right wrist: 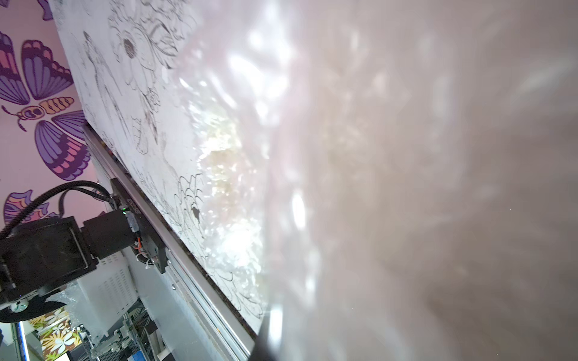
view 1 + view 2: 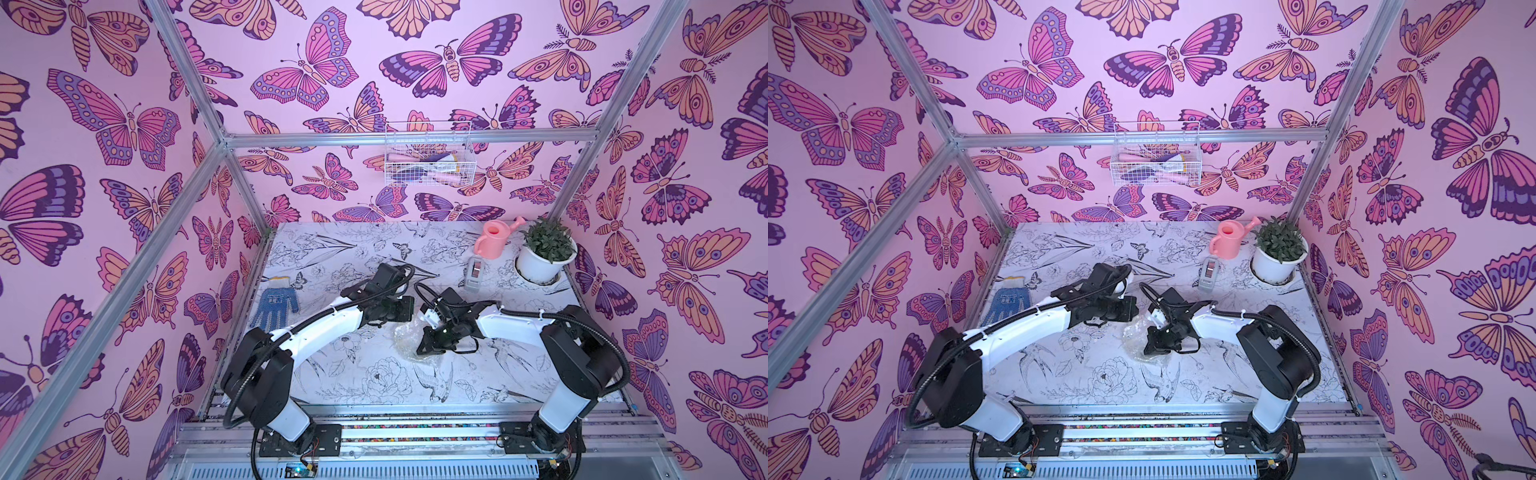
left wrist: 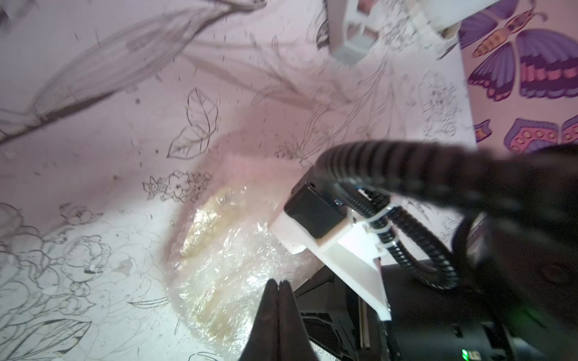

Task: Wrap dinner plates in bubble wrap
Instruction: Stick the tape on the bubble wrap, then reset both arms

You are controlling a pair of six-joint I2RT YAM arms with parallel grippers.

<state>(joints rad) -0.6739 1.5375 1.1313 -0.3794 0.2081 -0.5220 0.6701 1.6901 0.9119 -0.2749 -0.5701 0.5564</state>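
The bubble wrap (image 2: 406,337) (image 2: 1134,336) lies bunched in a crinkly bundle mid-table in both top views. The cream-yellow dinner plate (image 3: 205,225) shows only as a yellow tint through it. My left gripper (image 3: 278,283) hovers over the bundle's far edge, its fingers pressed together with nothing between them. My right gripper (image 2: 424,349) lies low on the bundle's right side. In the right wrist view the bubble wrap (image 1: 391,187) is bunched right up against the camera and hides the jaws; only a dark finger edge (image 1: 262,343) shows, and the wrap seems pinched there.
A grey tape dispenser (image 2: 473,272) stands behind the right arm. A pink watering can (image 2: 494,239) and a white plant pot (image 2: 544,257) fill the back right corner. A blue glove (image 2: 276,301) lies at the left edge. A wire basket (image 2: 428,156) hangs on the back wall.
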